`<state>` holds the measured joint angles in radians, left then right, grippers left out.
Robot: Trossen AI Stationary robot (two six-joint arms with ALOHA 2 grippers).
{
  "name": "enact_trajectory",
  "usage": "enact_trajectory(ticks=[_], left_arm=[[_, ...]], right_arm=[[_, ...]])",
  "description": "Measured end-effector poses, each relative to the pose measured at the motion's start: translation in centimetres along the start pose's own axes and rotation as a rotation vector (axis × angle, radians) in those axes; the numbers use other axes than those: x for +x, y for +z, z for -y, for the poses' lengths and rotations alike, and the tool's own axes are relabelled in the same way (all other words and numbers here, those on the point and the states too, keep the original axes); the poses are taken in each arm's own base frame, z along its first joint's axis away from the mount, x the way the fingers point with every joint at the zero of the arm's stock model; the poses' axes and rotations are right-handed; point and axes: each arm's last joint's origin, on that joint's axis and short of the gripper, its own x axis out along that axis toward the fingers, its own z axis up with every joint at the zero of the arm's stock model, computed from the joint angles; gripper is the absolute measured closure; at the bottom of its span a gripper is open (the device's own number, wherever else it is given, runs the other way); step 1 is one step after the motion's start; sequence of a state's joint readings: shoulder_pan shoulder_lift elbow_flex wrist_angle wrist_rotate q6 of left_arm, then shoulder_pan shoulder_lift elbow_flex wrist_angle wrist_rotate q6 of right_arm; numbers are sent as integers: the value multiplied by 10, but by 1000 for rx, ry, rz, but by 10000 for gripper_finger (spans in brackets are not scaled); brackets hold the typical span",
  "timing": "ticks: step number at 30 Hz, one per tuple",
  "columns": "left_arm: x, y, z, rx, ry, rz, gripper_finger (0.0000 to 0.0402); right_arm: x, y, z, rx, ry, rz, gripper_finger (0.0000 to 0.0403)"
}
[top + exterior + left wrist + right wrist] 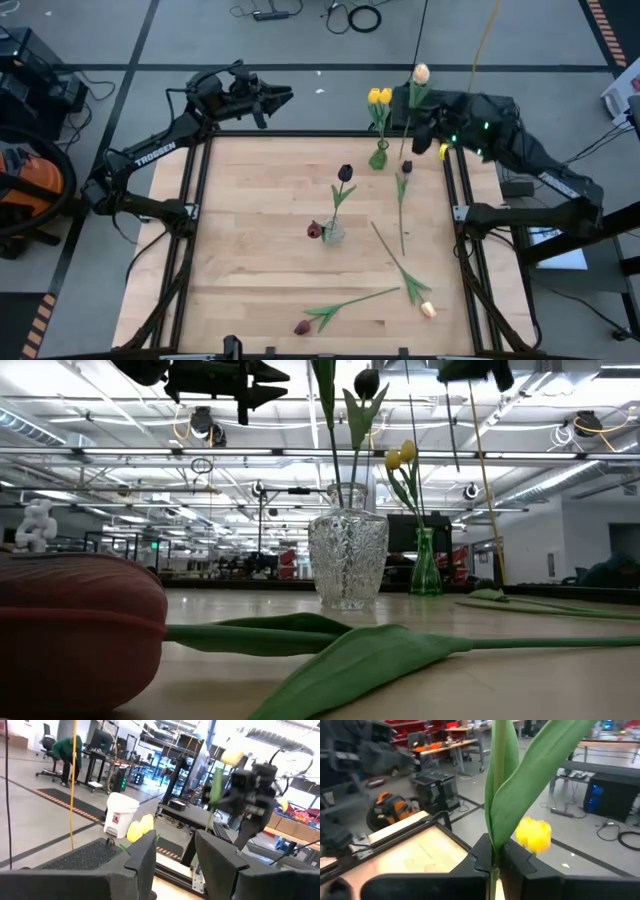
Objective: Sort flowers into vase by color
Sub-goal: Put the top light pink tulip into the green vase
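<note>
My right gripper (414, 128) is raised over the table's far right corner, shut on a pale peach tulip (421, 74) that stands upright next to the green vase (379, 156). That vase holds two yellow tulips (380, 96). A clear glass vase (333, 232) mid-table holds a dark tulip (345, 173), and a maroon head (314, 230) sits at its side. Three tulips lie flat on the wood: a dark one (405, 167), a peach one (428, 310) and a maroon one (302, 327). My left gripper (272, 100) waits open, high over the far left edge. My right gripper pinches the peach tulip's stem where its leaves begin (493, 851) between its two fingers (481, 854). The leaves (512, 785) rise straight up out of the hold and the head is above them. The flower is upright and lifted clear of the table.
The black frame rails (200, 200) run along the table's left, right and far sides. A yellow cord (484, 40) hangs near the right arm. In the low view the maroon head (80, 630) and its leaf (350, 660) lie close to the near edge. Bare wood (250, 210) spreads left of the clear vase.
</note>
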<state>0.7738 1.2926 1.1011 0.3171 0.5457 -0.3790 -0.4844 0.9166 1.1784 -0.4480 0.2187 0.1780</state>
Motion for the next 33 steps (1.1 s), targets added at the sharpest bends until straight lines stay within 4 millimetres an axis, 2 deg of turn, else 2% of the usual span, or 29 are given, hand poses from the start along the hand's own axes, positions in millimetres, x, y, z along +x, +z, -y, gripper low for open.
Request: enact_trajectory(ticks=[5,9,12,18,26,33], left_arm=[[0,0,0,3,3,5,258],[0,0,0,3,3,5,258],[0,0,0,2,3,5,258],[0,0,0,2,3,5,258],[0,0,0,1,3,5,258],[0,0,0,0,4,3,258]], right_arm=[[15,-50,8,11,-58,94,392],[30,-75,11,-71,-64,237,392],[36,-85,17,-67,-122,320,392],[45,-104,28,-41,-190,267,392],[56,-107,29,-28,-194,290,392],[71,-125,30,-47,-209,151,390]])
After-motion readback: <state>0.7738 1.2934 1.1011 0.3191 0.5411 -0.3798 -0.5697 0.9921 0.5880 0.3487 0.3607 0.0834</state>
